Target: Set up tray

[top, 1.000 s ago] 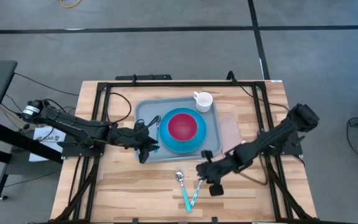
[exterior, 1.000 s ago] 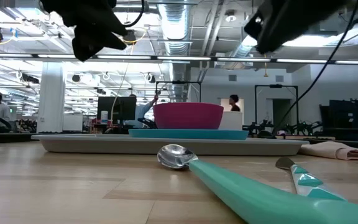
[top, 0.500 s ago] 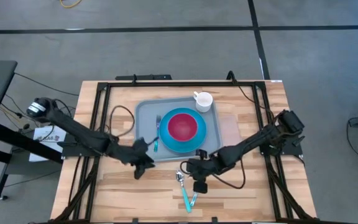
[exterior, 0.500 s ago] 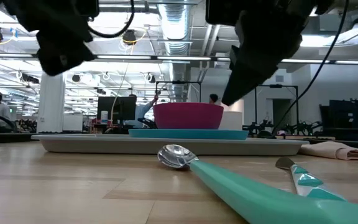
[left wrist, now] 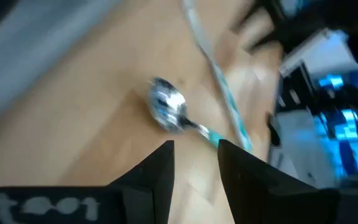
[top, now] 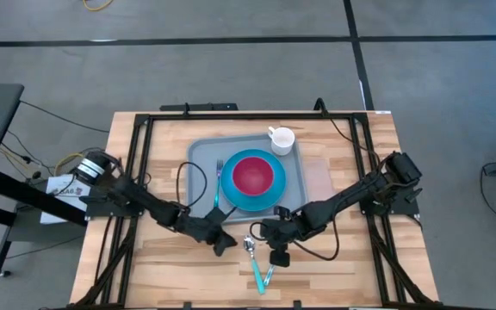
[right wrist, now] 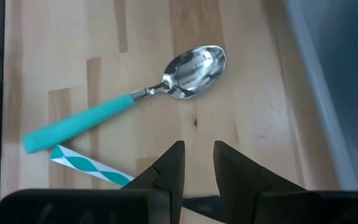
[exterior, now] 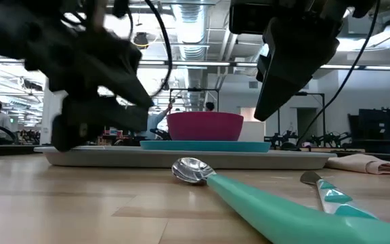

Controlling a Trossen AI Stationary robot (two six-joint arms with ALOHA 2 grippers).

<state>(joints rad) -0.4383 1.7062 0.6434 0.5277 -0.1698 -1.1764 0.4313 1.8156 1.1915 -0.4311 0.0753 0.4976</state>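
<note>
**A:** Tray (top: 198, 164) entry comes last, operator; you asked for near to far. Nearest you: one spoon (top: 254, 258), teal handle, steel bowl pointing toward the tray, flat on the wooden table (top: 351, 267). Just beside it, one knife (top: 270, 269) with a teal-patterned handle.

**B:** Grippers?

**A:** Left gripper (top: 225, 244) low over the bare wood just left of the spoon's bowl, jaws a narrow gap apart, holding nothing. Right gripper (top: 265, 231) beside the tray's near edge, above the knife, jaws likewise narrowly parted and empty.

**B:** And the tray?

**A:** Grey-blue, flat, centred on the table beyond both grippers. You have on it: one blue plate (top: 269, 200) carrying a magenta bowl (top: 253, 175), one fork (top: 218, 176) left of the plate, one white cup (top: 282, 139) at the far right corner. A beige napkin (top: 319, 181) lies against the tray's right side.
</note>
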